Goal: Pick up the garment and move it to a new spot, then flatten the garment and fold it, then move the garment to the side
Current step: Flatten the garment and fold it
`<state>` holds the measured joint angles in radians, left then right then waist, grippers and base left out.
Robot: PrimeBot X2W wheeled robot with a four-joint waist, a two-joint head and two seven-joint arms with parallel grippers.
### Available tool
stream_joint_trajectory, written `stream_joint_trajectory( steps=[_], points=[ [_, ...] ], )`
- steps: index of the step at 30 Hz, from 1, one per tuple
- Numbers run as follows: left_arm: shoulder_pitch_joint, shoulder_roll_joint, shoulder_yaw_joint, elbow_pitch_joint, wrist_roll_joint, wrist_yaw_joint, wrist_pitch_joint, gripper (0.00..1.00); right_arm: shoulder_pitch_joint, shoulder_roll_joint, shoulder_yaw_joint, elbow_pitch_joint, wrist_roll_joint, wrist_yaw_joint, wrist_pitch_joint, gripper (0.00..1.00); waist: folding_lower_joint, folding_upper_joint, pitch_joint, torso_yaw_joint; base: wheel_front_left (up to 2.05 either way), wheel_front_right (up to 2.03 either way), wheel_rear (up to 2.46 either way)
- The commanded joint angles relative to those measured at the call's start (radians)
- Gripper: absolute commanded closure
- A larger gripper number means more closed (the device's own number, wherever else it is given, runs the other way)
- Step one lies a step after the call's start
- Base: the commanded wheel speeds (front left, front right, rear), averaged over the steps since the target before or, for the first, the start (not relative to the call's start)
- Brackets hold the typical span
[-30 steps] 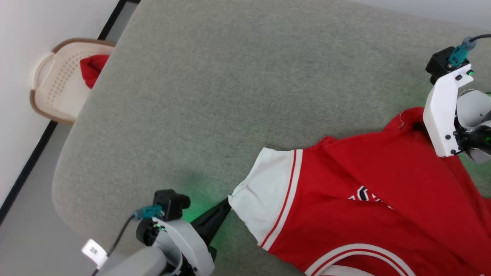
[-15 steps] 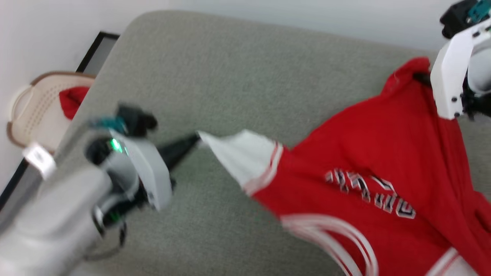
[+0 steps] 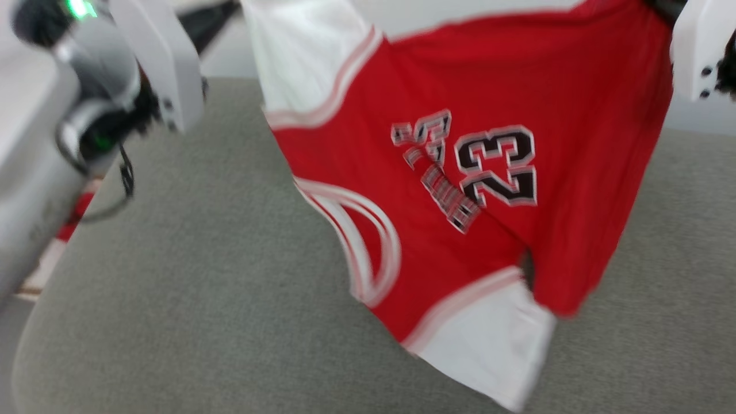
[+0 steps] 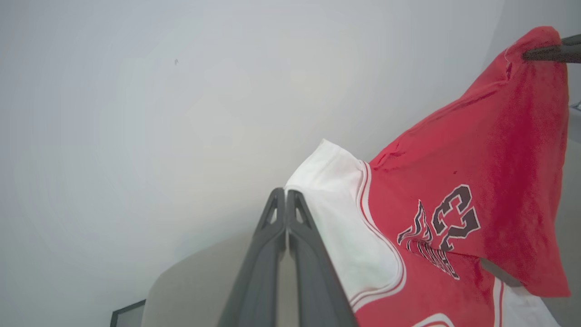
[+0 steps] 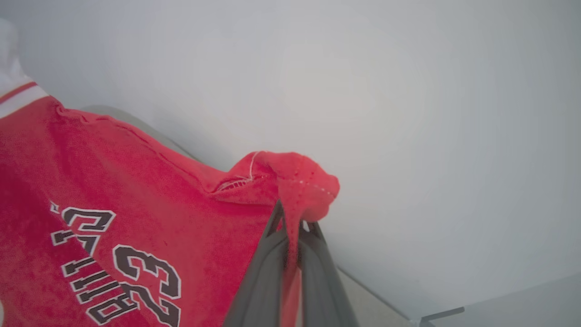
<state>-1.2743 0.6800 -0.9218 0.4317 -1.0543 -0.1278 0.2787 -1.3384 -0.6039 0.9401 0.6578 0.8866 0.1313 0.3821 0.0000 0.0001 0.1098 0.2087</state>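
The garment point(image 3: 460, 172), a red jersey with white sleeves and black "23" lettering, hangs in the air above the grey table, stretched between both grippers. At the upper left, my left gripper point(image 3: 233, 10) is shut on the tip of one white sleeve. The left wrist view shows its fingers point(image 4: 287, 200) pressed together at the sleeve's edge point(image 4: 336, 190). My right gripper point(image 3: 667, 7) at the upper right is shut on a bunched red corner of the hem. In the right wrist view, red cloth point(image 5: 295, 181) is pinched between that gripper's fingers point(image 5: 290, 227). The lower white sleeve point(image 3: 494, 351) dangles close to the table.
The grey padded table point(image 3: 172, 299) spreads below the hanging jersey. A pale wall point(image 4: 181, 113) stands behind it. Beside my left forearm, a sliver of something red and beige point(image 3: 72, 221) shows off the table's left edge.
Both arms have risen and lifted the garment off the table, so it now hangs spread between them. The head camera has tilted up as well.
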Motion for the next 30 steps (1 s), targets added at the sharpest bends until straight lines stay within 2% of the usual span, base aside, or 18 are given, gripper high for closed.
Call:
stream_joint_trajectory(
  steps=[1, 8, 14, 18, 24, 30],
  points=[
    [-0.035, -0.005, 0.002, 0.019, 0.013, -0.003, -0.009, 1.00, -0.016, 0.010, -0.003, 0.008, -0.017, -0.001, -0.028, 1.00, 0.0000, -0.0001, -0.038, -0.039, 0.00, 0.00, 0.00],
    [-0.186, -0.020, -0.026, 0.103, 0.053, -0.003, -0.070, 1.00, -0.072, 0.040, -0.036, 0.095, -0.075, -0.001, -0.159, 1.00, 0.0000, -0.0001, -0.066, -0.078, 0.00, 0.00, 0.00],
    [-0.279, -0.025, -0.058, 0.144, 0.066, -0.003, -0.149, 1.00, -0.098, 0.040, -0.058, 0.118, -0.089, -0.001, -0.198, 1.00, 0.0000, -0.0001, -0.075, -0.099, 0.00, 0.00, 0.00],
    [-0.312, -0.019, -0.077, 0.149, 0.051, -0.003, -0.151, 1.00, -0.106, 0.024, -0.063, 0.099, -0.081, -0.001, -0.189, 1.00, 0.0000, -0.0001, -0.067, -0.109, 0.00, 0.00, 0.00],
    [-0.377, -0.003, -0.107, 0.146, 0.015, -0.003, -0.128, 1.00, -0.124, -0.013, -0.089, 0.050, -0.069, -0.001, -0.156, 1.00, 0.0000, -0.0001, -0.003, -0.130, 0.00, 0.00, 0.00],
    [-0.443, -0.007, -0.116, 0.171, 0.015, -0.002, -0.141, 1.00, -0.157, -0.016, -0.130, 0.038, -0.086, -0.001, -0.137, 1.00, 0.0000, -0.0001, 0.131, -0.159, 0.00, 0.00, 0.00]
  ],
)
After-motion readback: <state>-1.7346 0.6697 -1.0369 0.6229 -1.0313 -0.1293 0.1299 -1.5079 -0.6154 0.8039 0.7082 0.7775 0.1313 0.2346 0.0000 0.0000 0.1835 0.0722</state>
